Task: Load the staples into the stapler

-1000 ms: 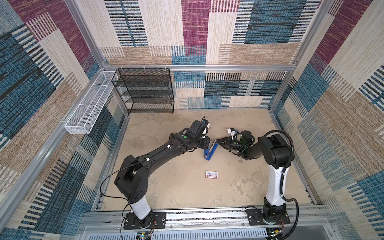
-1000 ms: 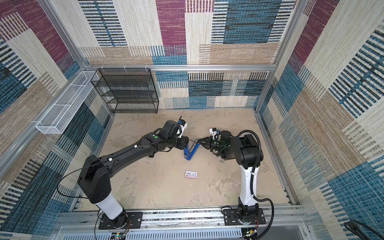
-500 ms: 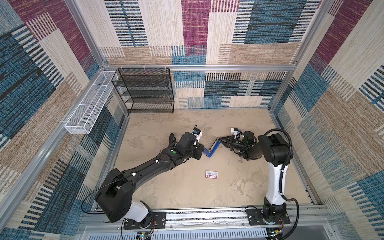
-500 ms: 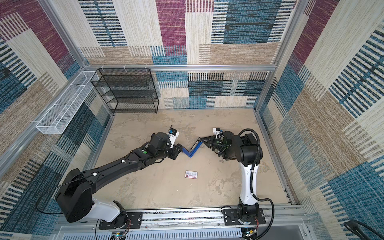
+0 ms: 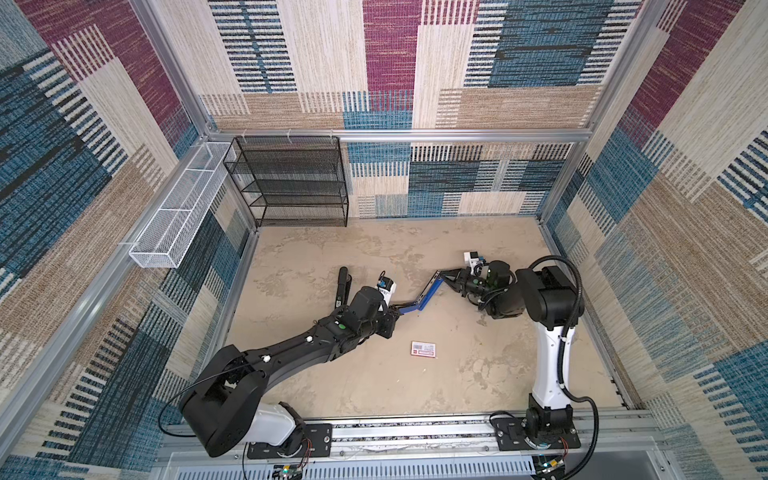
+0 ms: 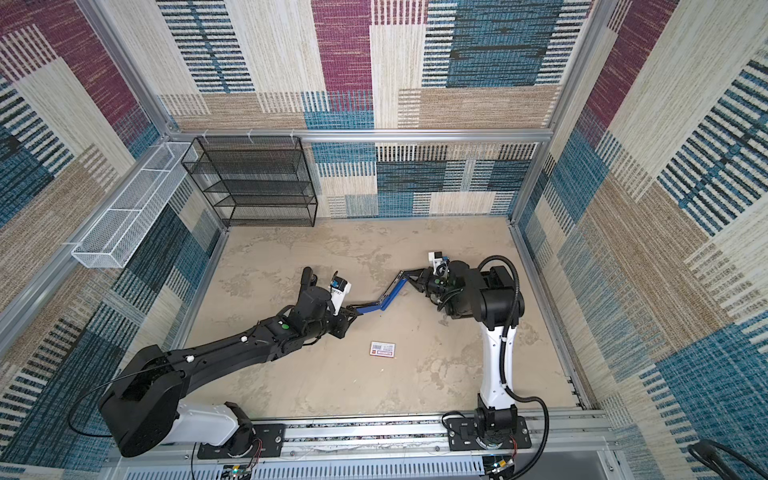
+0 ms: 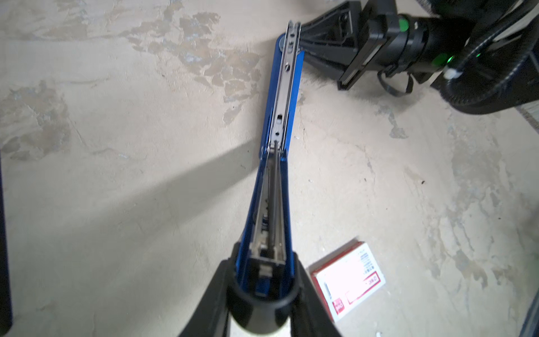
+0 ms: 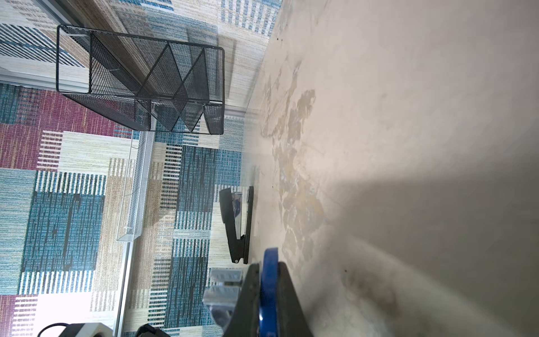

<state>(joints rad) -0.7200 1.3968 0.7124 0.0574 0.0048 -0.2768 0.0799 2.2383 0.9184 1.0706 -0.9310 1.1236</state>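
A blue stapler (image 5: pixel 426 295) (image 6: pixel 388 293) is swung wide open above the table, held at both ends. My left gripper (image 5: pixel 395 309) (image 6: pixel 351 309) (image 7: pixel 264 262) is shut on the end with the open metal channel and spring (image 7: pixel 274 204). My right gripper (image 5: pixel 444 276) (image 6: pixel 409 276) (image 8: pixel 267 268) is shut on the other blue end (image 8: pixel 269 262), which carries the metal rail (image 7: pixel 284 96). The white-and-red barcoded staples box (image 5: pixel 424 349) (image 6: pixel 382 349) (image 7: pixel 348 281) lies flat on the table, in front of the stapler. No staple strips show.
A black stapler (image 5: pixel 343 284) (image 6: pixel 306 277) (image 8: pixel 237 224) lies on the table just behind my left wrist. A black mesh shelf rack (image 5: pixel 291 183) (image 6: pixel 253 183) stands at the back left. A white mesh basket (image 5: pixel 178 216) hangs on the left wall.
My left arm has dropped low and drawn back toward the front left with its end of the blue stapler. The stapler has gone from a narrow hanging V to spread wide. The right gripper barely moved.
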